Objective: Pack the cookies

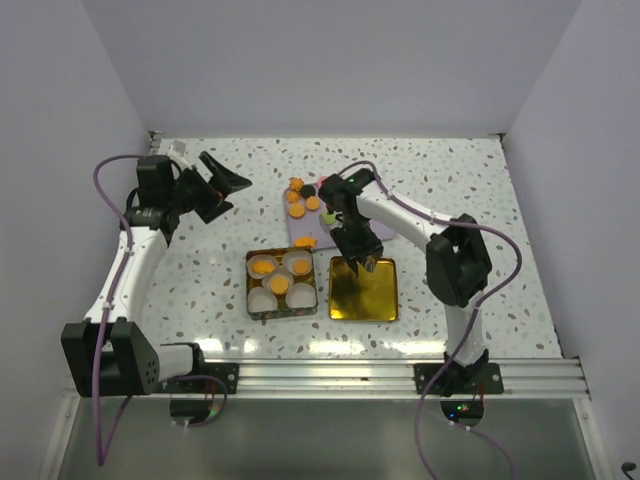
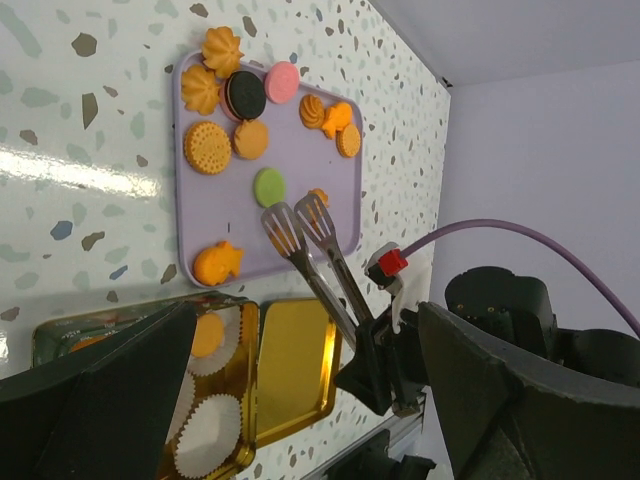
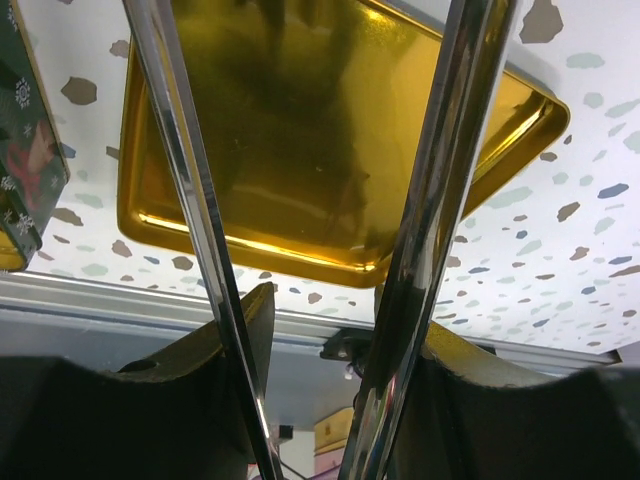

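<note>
Tongs (image 2: 300, 228) sit clamped in the right gripper (image 1: 355, 245), whose arm bends in from the right toward frame centre. Left gripper (image 1: 230, 192) hangs at upper left, jaws spread wide. Left wrist view shows cookies (image 2: 207, 147) on the purple tray (image 2: 200, 225), with more in the tin (image 1: 249, 287). Right wrist view shows mainly the gold lid (image 3: 300, 150) behind the tong arms.

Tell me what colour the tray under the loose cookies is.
Pale lilac. The tray shows best in the left wrist view.

Glossy gold metal lid (image 3: 300, 150), polished steel tongs (image 3: 432, 200), matt tray (image 2: 215, 215)
</note>
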Action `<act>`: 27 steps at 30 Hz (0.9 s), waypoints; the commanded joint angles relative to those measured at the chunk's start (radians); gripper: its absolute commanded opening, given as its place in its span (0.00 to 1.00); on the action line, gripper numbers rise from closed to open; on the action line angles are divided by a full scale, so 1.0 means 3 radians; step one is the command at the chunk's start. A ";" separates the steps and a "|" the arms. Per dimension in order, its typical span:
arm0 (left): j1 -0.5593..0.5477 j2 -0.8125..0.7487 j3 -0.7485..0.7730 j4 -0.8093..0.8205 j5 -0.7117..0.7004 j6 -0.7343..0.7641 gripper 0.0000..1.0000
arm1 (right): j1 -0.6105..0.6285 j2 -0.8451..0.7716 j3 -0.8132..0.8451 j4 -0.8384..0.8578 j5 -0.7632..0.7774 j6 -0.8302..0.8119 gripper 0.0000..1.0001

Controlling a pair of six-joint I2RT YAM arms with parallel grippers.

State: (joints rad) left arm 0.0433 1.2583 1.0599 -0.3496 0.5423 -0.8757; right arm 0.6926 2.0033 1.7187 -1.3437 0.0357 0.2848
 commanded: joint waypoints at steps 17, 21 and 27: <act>0.0009 0.0065 -0.0107 0.0260 0.0304 0.0153 0.98 | -0.0013 0.0435 0.0448 -0.0583 0.0111 0.0043 0.47; 0.0029 0.0080 -0.0138 0.0286 0.0320 0.0158 0.98 | -0.0018 0.0440 0.0356 -0.0578 0.0137 0.0048 0.47; 0.0045 0.0111 -0.0184 0.0352 0.0350 0.0132 0.98 | -0.0018 0.0399 0.0295 -0.0598 0.0173 0.0053 0.42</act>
State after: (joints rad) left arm 0.0460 1.2850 1.0130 -0.2977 0.6216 -0.8505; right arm 0.6926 2.1399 1.8214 -1.3403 0.0628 0.2905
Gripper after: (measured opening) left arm 0.982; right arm 0.436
